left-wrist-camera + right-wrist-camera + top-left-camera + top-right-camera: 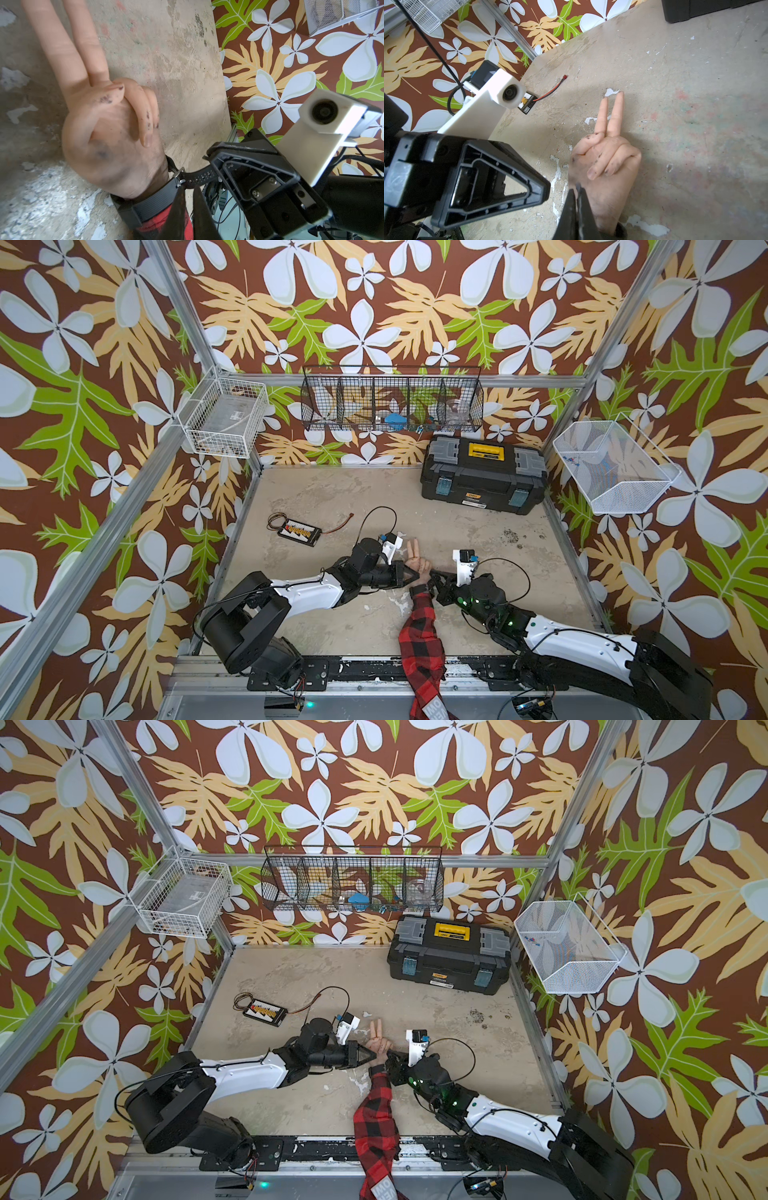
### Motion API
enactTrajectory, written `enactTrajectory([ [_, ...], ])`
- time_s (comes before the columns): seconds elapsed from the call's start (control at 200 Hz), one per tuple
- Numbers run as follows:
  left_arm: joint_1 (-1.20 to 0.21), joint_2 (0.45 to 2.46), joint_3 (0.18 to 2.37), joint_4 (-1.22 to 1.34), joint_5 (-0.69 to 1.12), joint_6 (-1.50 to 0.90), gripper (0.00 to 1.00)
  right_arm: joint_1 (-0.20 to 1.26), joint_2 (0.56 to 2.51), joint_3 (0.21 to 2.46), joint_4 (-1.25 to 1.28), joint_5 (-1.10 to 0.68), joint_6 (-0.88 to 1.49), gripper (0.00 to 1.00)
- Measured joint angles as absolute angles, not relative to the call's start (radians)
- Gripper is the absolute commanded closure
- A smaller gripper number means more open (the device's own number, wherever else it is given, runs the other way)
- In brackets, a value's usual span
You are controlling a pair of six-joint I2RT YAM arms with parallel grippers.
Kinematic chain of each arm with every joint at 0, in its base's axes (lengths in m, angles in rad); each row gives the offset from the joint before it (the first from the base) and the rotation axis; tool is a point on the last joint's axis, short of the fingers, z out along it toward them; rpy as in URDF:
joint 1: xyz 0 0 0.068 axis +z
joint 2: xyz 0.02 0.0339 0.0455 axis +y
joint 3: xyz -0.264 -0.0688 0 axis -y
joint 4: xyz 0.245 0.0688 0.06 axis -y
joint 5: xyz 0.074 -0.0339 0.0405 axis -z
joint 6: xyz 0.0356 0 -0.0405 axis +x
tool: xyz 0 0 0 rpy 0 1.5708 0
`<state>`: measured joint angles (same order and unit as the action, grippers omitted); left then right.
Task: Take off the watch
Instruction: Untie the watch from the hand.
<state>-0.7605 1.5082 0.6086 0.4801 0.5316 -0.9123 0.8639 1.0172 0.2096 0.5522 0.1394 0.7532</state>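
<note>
The watch (145, 207) is on the wrist of a fake hand (108, 135) lying in the near middle of the surface (415, 497). The left claw (188, 188) is closing near its strap by the buckle. The right claw (578, 190) is shut on the strap's loose end.

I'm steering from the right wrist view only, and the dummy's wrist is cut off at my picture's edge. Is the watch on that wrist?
Observer: Yes. The left wrist view shows the watch strapped round the wrist, between the dummy hand and a red plaid sleeve.
Operator: What is my gripper pinching?
Observer: The right gripper is shut on the strap's holed free end, drawn sideways from the buckle.
Operator: Is the strap free of the buckle?
Observer: Not yet; it runs through the buckle's metal frame.
</note>
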Motion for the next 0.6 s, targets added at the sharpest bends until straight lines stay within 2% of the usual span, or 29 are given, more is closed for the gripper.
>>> enactTrajectory([
  [0.601, -0.816, 1.602, 0.58, 0.558, 0.509, -0.947, 0.92, 0.855, 1.023, 0.192, 0.537, 0.165, 0.785, 1.0],
])
